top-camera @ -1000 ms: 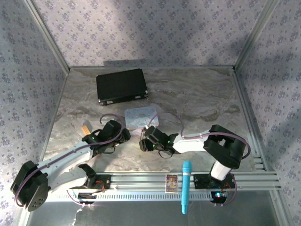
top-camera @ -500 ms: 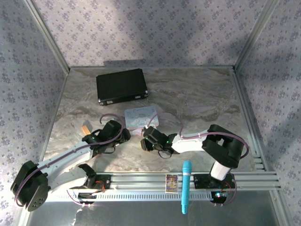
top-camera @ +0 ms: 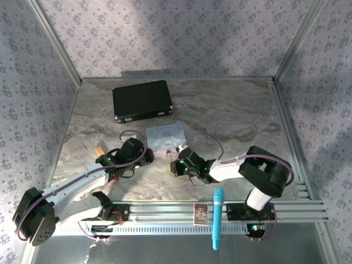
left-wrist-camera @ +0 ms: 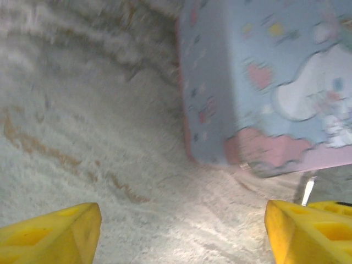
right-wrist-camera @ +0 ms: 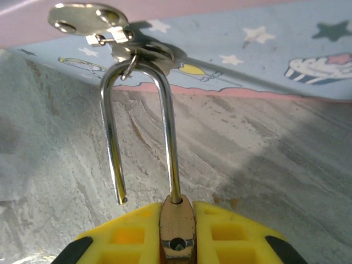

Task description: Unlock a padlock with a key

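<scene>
On your marbled table (top-camera: 231, 110), a black case (top-camera: 142, 100) lies at the far left and a pastel tin (top-camera: 165, 135) sits mid-table, just ahead of both arms. Your left end effector (left-wrist-camera: 181, 225) stands wide open and empty near the tin's corner, yellow fingers (left-wrist-camera: 55, 231) low over the table. Your right end effector (right-wrist-camera: 177, 220) is clamped on the brass padlock (right-wrist-camera: 177, 234), held just in front of the tin. The shackle (right-wrist-camera: 168, 137) points at the tin, one leg free of the body. The shackle is hooked through the metal latch on the tin's side.
</scene>
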Available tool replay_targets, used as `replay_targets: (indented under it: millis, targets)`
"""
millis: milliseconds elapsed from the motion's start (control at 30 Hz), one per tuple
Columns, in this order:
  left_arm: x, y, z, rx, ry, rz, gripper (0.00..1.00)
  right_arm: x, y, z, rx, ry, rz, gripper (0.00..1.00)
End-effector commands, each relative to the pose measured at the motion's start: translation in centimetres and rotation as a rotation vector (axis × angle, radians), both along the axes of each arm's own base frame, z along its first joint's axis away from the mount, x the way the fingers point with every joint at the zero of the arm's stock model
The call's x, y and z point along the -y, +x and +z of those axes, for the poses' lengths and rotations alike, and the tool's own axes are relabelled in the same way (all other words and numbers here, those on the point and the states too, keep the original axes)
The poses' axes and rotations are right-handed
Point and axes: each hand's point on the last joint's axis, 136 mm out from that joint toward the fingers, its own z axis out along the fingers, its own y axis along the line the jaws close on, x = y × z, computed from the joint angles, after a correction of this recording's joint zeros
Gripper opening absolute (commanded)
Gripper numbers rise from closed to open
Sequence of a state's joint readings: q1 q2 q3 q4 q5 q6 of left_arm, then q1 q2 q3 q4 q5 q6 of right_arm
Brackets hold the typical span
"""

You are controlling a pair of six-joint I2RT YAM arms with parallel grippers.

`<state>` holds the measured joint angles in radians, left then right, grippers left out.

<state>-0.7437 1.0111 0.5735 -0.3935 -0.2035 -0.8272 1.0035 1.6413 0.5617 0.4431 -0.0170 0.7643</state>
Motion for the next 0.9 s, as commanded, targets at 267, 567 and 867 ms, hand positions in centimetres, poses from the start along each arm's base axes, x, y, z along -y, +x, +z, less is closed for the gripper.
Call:
replay_targets:
  millis: [267,567,867]
  targets:
    - [4.6,5.4,4.4,0.174,0.539,-0.378,0.77,1.6,-1.2,-0.9,-0.1,0.084,-0.035,0.12]
    - [9.4,5.0,0.8,0.185,0.663,-0.728,0.7,2.4,-0.6,-0.8,-0.117,0.199,-0.109,0.12]
    - [8.6,3.1,-3.4,0.078,0.79,-0.801,0.65,3.2,0.5,0.2,-0.079,0.287,-0.243,0.11]
